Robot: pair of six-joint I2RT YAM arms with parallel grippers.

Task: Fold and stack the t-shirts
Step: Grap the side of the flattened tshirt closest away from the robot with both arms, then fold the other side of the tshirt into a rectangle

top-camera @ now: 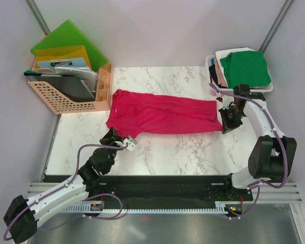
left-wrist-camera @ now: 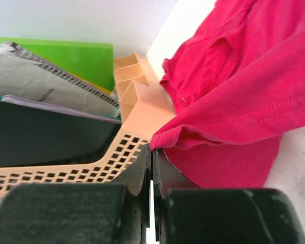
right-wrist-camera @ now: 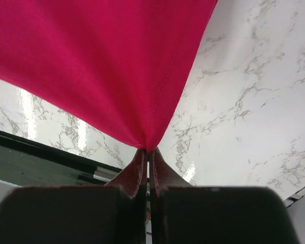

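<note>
Standing far left on the table (top-camera: pixel 193 147), a peach organiser (top-camera: pixel 66 99) holds folders. Near it, the left gripper (top-camera: pixel 113 134) has its fingers pressed together at the near-left hem of the crimson t-shirt (top-camera: pixel 162 114); they catch the cloth. The shirt lies stretched across the marble. The right gripper (top-camera: pixel 227 119) pinches its right corner, near a white basket (top-camera: pixel 209 63) topped by a green t-shirt (top-camera: pixel 246 68).

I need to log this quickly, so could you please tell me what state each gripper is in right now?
Left gripper: closed, pinching a corner of the crimson t-shirt.
Right gripper: closed on the crimson t-shirt's other end.
</note>
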